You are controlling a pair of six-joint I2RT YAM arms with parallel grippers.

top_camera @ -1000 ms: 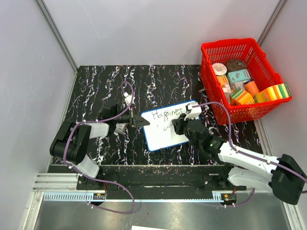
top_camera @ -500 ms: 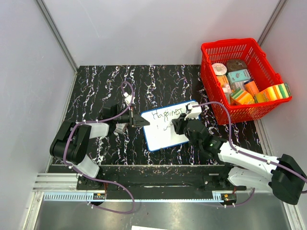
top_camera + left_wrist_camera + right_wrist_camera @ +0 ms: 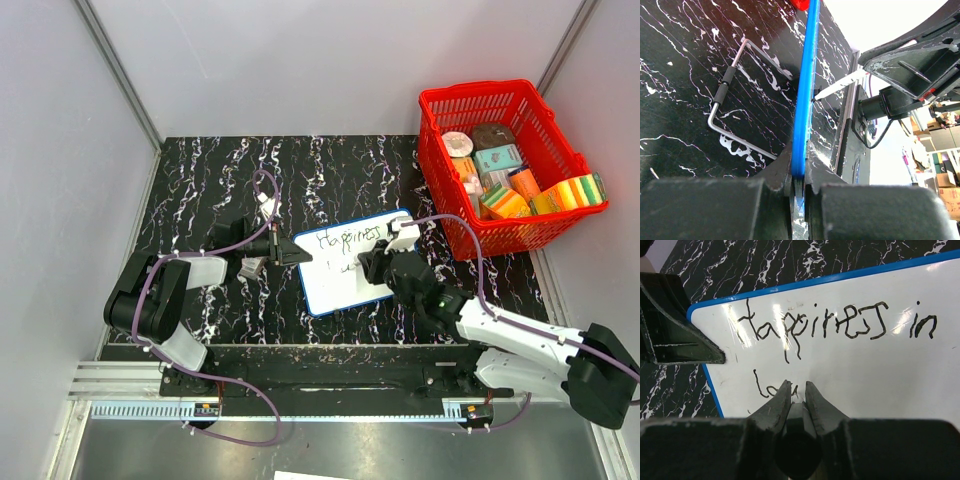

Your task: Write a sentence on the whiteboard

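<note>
Little has shifted in the last second: the right gripper edged slightly toward four o'clock, uncovering the first word's end. Its jaws pinch a white marker, tip at the small white, blue-rimmed whiteboard, to carry on the thin dark handwritten sentence. The left gripper clamps the board's nine o'clock edge, probably to steady it. The board is held up mid-table above the black, white-veined table. A red plastic basket sits at two o'clock, and pale panel walls stand around.
</note>
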